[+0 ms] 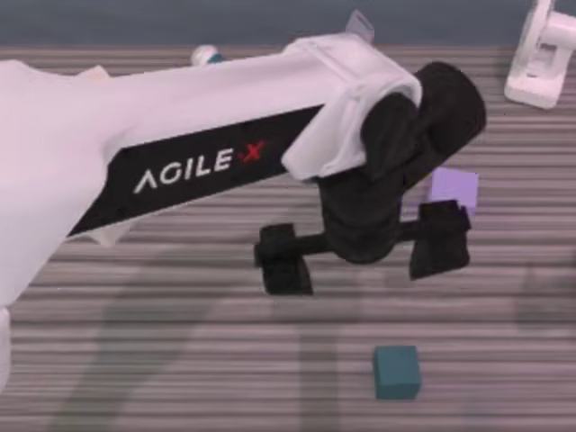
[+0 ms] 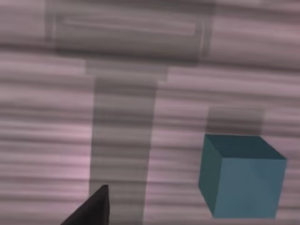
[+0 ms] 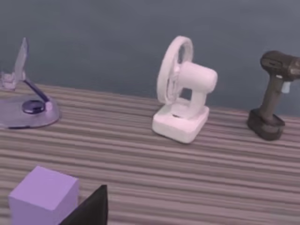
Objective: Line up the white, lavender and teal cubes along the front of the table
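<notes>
While the left claw (image 1: 363,252) hangs above the middle of the worktop (image 1: 180,360) with its fingers spread wide and nothing between them, the teal cube (image 1: 396,371) sits alone near the front edge, right of centre. The lavender cube (image 1: 453,189) lies further back, partly hidden behind the claw's right finger, so it is not yet in line. Only a corner of the white cube shows, at the left of the top view; the arm is covering the rest. I judge one cube placed at most and two left. The teal cube sits nearly square to the worktop's stripes; a cube has no long axis. Whether the right claw (image 3: 89,208) is open, I cannot tell.
</notes>
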### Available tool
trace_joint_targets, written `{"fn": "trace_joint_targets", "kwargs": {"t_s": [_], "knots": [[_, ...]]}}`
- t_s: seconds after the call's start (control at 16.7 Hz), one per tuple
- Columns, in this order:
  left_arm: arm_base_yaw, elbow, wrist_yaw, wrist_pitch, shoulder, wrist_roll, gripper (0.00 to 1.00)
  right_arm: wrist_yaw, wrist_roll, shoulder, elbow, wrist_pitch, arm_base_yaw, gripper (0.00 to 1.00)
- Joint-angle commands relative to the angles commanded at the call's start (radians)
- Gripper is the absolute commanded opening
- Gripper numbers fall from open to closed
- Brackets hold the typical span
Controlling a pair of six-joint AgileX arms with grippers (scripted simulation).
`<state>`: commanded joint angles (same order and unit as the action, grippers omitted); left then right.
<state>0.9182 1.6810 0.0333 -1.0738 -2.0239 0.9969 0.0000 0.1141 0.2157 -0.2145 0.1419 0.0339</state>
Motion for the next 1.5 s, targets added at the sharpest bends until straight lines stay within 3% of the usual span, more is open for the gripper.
{"fn": "trace_joint_targets", "kwargs": {"t_s": [0.42, 0.96, 1.26, 1.5], "knots": [[-0.323, -0.557, 0.006, 0.326, 0.671, -0.195, 1.00, -0.001, 0.299, 0.716, -0.631, 0.378, 0.091, 1.00], [-0.743, -1.347, -0.008, 0.793, 1.587, -0.670, 1.00, 0.008, 0.701, 1.719, -1.448, 0.910, 0.205, 1.00], [-0.889, -1.600, -0.025, 0.995, 1.902, -0.904, 1.00, 0.007, 0.848, 2.057, -1.773, 1.090, 0.248, 1.00], [-0.937, -1.678, -0.033, 1.071, 2.020, -0.994, 1.00, 0.005, 0.900, 2.168, -1.889, 1.146, 0.263, 1.00]]}}
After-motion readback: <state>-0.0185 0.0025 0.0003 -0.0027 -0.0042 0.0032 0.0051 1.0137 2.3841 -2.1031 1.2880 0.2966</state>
